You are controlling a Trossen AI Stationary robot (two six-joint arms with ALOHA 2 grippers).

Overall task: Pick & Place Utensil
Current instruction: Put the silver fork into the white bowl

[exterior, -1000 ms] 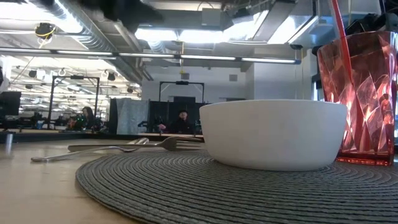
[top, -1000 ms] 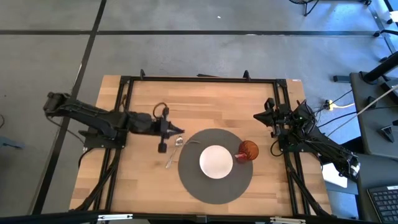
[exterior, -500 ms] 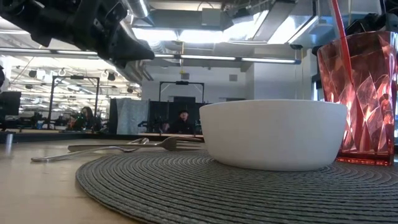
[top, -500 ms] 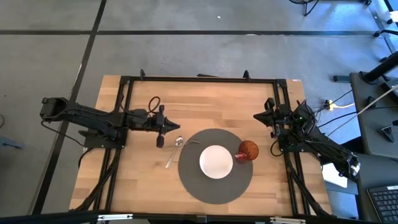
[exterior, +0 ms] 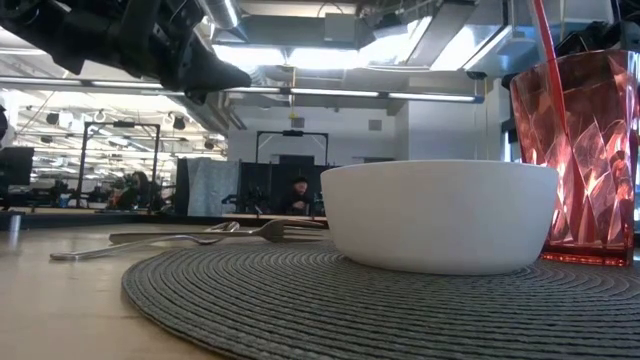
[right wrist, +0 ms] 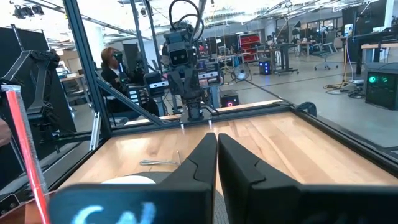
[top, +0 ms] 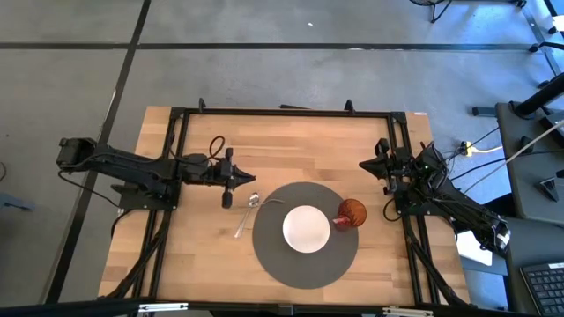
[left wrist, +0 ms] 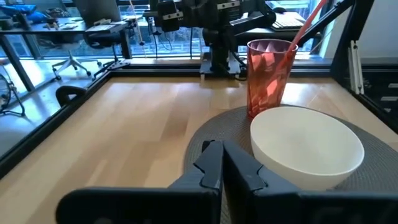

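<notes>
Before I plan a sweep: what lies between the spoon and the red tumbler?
In the high view, the white bowl on its grey placemat sits between spoon and red tumbler.

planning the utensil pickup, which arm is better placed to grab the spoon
Left. Its end effector hovers just beside the spoon at the placemat's left edge. The right end effector waits at the table's far right, beyond the red cup.

Bowl (top: 306, 228) on placemat (top: 269, 254), cup (top: 351, 213) right, utensils (top: 247, 214) left.
</notes>
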